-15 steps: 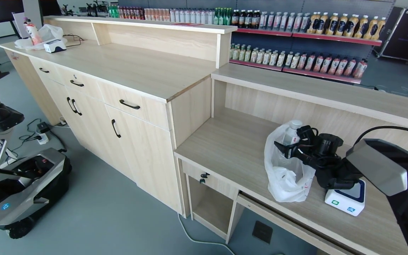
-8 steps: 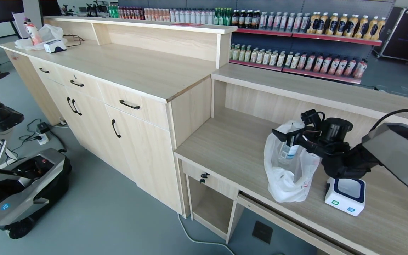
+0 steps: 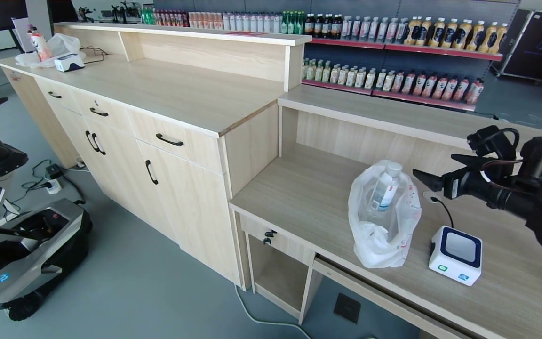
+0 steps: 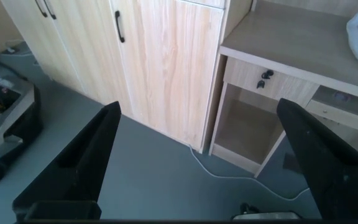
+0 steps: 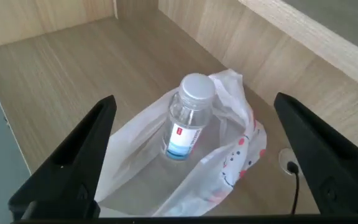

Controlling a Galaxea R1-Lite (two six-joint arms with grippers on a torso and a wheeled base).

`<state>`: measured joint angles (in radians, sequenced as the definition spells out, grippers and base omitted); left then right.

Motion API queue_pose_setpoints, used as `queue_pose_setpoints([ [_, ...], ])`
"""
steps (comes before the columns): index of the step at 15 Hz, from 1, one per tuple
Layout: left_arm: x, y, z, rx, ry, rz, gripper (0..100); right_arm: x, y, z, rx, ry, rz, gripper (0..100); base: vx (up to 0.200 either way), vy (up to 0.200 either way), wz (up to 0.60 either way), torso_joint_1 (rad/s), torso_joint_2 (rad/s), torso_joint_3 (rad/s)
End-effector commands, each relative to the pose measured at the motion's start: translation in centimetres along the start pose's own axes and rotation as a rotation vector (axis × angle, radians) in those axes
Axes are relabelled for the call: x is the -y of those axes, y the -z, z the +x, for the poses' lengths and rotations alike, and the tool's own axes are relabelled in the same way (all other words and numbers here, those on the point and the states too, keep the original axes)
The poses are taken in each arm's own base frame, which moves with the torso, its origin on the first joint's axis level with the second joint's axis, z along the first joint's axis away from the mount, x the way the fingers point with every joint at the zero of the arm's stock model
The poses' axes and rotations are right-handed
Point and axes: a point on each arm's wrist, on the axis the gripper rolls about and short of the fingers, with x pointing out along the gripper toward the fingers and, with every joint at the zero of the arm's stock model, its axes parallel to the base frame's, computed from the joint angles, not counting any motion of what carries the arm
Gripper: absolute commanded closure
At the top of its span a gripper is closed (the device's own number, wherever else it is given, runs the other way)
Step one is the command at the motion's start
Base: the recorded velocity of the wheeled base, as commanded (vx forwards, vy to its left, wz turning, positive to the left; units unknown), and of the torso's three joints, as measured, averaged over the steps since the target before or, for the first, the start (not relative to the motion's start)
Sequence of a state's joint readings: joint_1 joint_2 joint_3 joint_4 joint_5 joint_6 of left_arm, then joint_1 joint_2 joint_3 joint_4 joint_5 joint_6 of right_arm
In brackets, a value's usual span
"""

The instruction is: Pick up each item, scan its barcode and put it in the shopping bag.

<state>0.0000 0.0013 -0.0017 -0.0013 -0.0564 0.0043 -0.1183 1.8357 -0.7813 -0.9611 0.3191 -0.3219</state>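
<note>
Your right gripper hangs spread wide with nothing between its fingers, above the lower counter and just beside the mouth of the shopping bag. The water bottle stands inside that bag, leaning a little, its white cap poking above the crumpled rim and its label turned up toward your wrist camera. Only the slack plastic walls prop it, so treat it as loosely supported: a nudge to the bag could tip it over. The barcode scanner sits on the counter just beside the bag with its window angled upward, a layout that keeps the trip from scan to bag short. Your left gripper is likewise wide open and empty, hanging high over the grey floor in front of the cabinet, well apart from the bag and out of the working arm's way. Judging by how things lie, this bottle is bagged; your next call is whether anything is left to scan.
</note>
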Motion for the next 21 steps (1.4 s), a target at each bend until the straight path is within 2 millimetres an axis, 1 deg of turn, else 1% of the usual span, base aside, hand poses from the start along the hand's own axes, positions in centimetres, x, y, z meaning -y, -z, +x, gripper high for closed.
queue_pose_setpoints([
  [1,0.0,0.0,0.0,0.0,0.0,0.0,0,3.6,-3.2,-8.8,-0.101,0.29,-0.037,0,0.0,0.0,-0.6,-0.002,0.0,0.002],
  [2,0.0,0.0,0.0,0.0,0.0,0.0,0,4.6,-3.0,-10.7,-0.188,0.401,-0.013,0,0.0,0.0,-0.6,0.002,0.01,0.007],
  [4,0.0,0.0,0.0,0.0,0.0,0.0,0,5.8,-2.4,-13.5,-0.348,0.599,0.047,0,0.0,0.0,-0.6,-0.007,0.0,0.005],
  [6,0.0,0.0,0.0,0.0,0.0,0.0,0,6.3,-1.4,-16.1,-0.481,0.749,0.117,0,0.0,0.0,-0.6,0.002,0.0,0.002],
  [7,0.0,0.0,0.0,0.0,0.0,0.0,0,6.4,-0.4,-17.5,-0.588,0.819,0.152,0,0.0,0.0,-0.6,0.002,0.0,0.002],
  [8,0.0,0.0,0.0,0.0,0.0,0.0,0,6.5,0.2,-18.3,-0.653,0.86,0.173,0,0.0,0.0,-0.6,0.007,0.0,0.007],
  [9,0.0,0.0,0.0,0.0,0.0,0.0,0,6.2,1.4,-19.2,-0.712,0.912,0.189,0,0.0,0.0,-0.6,0.002,0.01,0.002],
  [10,0.0,0.0,0.0,0.0,0.0,0.0,0,5.8,2.3,-19.7,-0.718,0.948,0.202,0,0.0,0.0,-0.6,-0.007,0.0,0.002],
  [11,0.0,0.0,0.0,0.0,0.0,0.0,0,5.2,3.4,-19.8,-0.693,0.97,0.231,0,0.0,0.0,0.0,0.0,0.0,0.0],
  [12,0.0,0.0,0.0,0.0,0.0,0.0,0,5.5,3.7,-19.5,-0.657,0.985,0.252,0,0.0,0.0,0.0,0.0,0.0,0.0],
  [13,0.0,0.0,0.0,0.0,0.0,0.0,0,6.3,4.4,-18.6,-0.627,0.956,0.282,0,0.0,0.0,0.0,0.0,0.0,0.0],
  [14,0.0,0.0,0.0,0.0,0.0,0.0,0,6.9,4.9,-17.8,-0.58,0.911,0.287,0,0.0,0.0,0.0,0.0,0.0,0.0],
  [16,0.0,0.0,0.0,0.0,0.0,0.0,0,8.2,6.4,-15.9,-0.483,0.787,0.28,0,0.0,0.0,0.0,0.0,0.0,0.0],
  [17,0.0,0.0,0.0,0.0,0.0,0.0,0,8.5,7.1,-15.1,-0.463,0.731,0.271,0,0.0,0.0,0.0,0.0,0.0,0.0],
  [19,0.0,0.0,0.0,0.0,0.0,0.0,0,8.5,8.8,-12.8,-0.435,0.632,0.259,0,0.0,0.0,0.0,0.0,0.0,0.0],
  [21,0.0,0.0,0.0,0.0,0.0,0.0,0,8.8,10.3,-11.6,-0.428,0.618,0.231,0,0.0,0.0,0.0,0.0,0.0,0.0],
])
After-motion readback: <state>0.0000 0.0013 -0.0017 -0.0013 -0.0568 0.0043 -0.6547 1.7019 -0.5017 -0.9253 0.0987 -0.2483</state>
